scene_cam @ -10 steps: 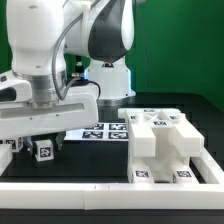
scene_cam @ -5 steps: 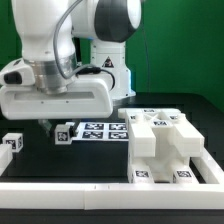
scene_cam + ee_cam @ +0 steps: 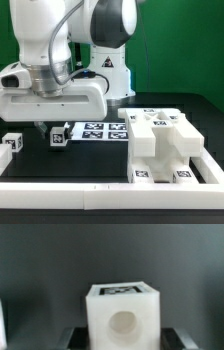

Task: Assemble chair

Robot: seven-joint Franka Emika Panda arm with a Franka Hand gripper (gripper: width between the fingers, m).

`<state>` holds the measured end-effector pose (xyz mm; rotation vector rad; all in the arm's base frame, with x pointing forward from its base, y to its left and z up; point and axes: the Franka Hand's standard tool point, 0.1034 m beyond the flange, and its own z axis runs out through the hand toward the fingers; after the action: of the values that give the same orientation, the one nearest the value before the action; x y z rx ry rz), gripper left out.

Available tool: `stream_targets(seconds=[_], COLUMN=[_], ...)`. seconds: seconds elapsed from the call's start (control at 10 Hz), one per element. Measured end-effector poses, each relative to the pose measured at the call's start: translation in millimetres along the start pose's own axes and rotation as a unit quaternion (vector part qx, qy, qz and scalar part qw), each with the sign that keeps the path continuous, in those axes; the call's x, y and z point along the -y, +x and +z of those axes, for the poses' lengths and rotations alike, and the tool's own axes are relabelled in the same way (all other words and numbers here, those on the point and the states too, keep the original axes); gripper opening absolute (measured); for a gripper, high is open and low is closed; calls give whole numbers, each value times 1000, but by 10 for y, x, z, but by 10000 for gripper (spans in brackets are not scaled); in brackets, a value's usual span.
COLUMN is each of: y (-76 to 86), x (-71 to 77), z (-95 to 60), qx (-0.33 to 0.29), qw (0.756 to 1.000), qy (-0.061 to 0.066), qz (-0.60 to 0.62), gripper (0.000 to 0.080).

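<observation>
My gripper (image 3: 55, 129) is shut on a small white chair block (image 3: 58, 136) with a black-and-white tag and holds it just above the black table. In the wrist view the block (image 3: 122, 314) stands upright between the two dark fingers (image 3: 76, 337), with a tag on its top face and an oval recess in its front face. A second small tagged block (image 3: 12, 143) lies on the table at the exterior view's left. The partly joined chair (image 3: 160, 146), a chunky white stepped body with several tags, stands at the exterior view's right.
The marker board (image 3: 100, 129) lies flat between the held block and the chair body. A white border rail (image 3: 100, 188) runs along the table's front edge. The robot's white base (image 3: 110, 75) stands behind against a green wall.
The gripper has risen from the table with the small block and shifted toward the exterior view's right. The other small block stayed at the left.
</observation>
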<state>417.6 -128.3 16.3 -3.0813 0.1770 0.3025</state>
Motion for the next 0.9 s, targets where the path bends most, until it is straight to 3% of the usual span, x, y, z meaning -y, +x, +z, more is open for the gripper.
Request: stream_targets(seconds=[0.2,0.5,0.6,0.7,0.8,0.9], y=[-79,-77,-85,15,158,220], x=[-2,9,31,52,45,55], z=[61,65,55,-71,-211,-265], qx=[-9,-10,7,30,55,93], qw=[1000,1000,1000,999,998,996], qy=[-9,-11,-3,8,10,11], qz=[11,12,11,9,3,4], gripper=[284,284,372,511,605,605])
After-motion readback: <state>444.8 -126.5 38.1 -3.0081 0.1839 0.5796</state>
